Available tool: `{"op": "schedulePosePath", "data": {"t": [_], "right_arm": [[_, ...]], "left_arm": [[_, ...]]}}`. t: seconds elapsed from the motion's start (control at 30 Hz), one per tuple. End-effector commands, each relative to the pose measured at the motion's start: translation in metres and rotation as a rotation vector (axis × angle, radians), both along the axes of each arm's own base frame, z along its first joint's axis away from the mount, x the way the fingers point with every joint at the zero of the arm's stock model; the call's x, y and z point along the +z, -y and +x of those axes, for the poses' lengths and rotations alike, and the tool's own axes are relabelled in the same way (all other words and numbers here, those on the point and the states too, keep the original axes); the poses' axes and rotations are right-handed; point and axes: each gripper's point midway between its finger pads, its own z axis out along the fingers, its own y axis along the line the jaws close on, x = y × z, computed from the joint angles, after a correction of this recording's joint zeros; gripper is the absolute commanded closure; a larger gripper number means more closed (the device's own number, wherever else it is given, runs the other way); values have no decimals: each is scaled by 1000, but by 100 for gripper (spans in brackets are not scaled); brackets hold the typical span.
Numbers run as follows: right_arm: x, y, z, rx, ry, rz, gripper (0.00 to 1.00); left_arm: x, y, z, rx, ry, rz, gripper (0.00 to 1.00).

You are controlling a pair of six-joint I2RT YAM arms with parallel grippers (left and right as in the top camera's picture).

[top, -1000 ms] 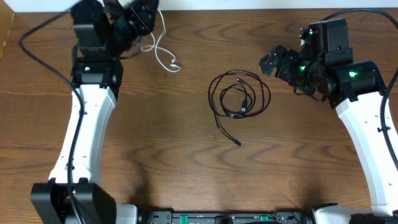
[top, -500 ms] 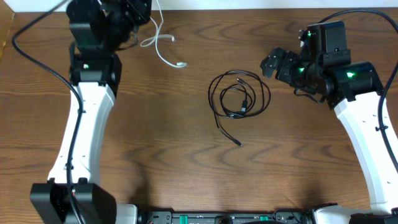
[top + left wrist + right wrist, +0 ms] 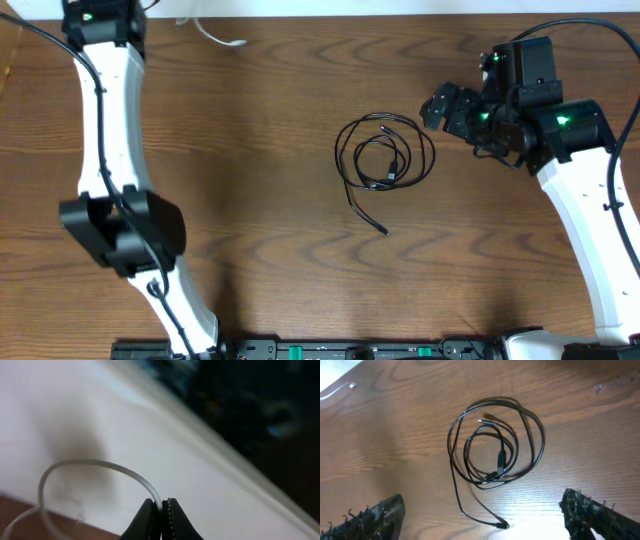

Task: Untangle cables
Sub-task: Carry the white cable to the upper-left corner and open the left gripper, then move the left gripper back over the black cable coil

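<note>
Black cables (image 3: 385,160) lying coiled together at surface (image 3: 300,250) centre; white cable (image 3: 225,41) sitting at 11 o'clock, pinched in left tool (image 3: 161,510), seemingly keeping it clear. Right tool (image 3: 482,507) hovering spread at 2 o'clock of coil.

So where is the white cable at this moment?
In the overhead view the white cable shows only its end at the back edge of the table, left of centre, far from the black cables; the left end effector pinches it.
</note>
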Motion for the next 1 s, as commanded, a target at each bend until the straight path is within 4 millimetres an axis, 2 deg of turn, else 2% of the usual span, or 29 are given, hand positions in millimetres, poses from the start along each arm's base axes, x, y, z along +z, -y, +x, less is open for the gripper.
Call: {"op": "schedulePosePath", "data": {"t": [0.0, 0.13, 0.23, 0.27, 0.3, 0.37, 0.4, 0.6, 0.67, 0.77, 0.9, 0.97], "right_arm": [[-5, 2, 0, 7, -7, -23, 5], [-6, 1, -2, 11, -16, -25, 6], [-6, -3, -4, 22, -17, -25, 7], [-6, -5, -5, 26, -18, -25, 7], [-6, -6, -5, 30, -18, -26, 7], [-6, -7, -5, 33, -17, -26, 6], [-6, -7, -5, 34, -17, -26, 6], [-5, -8, -4, 36, -10, -24, 4], [-6, -10, -6, 40, -14, -25, 4], [-7, -9, -7, 40, -23, -27, 2], [-11, -9, -10, 41, -40, -31, 1], [-16, -8, -12, 39, -51, -37, 1]], "left_arm": [[-22, -66, 12, 184, -14, 77, 92], [-45, -112, 20, 268, -23, 209, 92], [-69, -155, 14, 361, -95, 362, 89], [-78, -166, 10, 378, -130, 391, 83], [-89, -177, 5, 395, -173, 411, 65], [-107, -192, -3, 400, -245, 442, 11], [-119, -200, -9, 396, -290, 453, 3], [-160, -227, -40, 395, -468, 433, 2], [-169, -229, -48, 387, -514, 418, 2], [-183, -215, -54, 307, -558, 371, 2], [-190, -167, -50, 77, -530, 246, 2], [-186, -128, -47, -94, -482, 152, 2]]}}
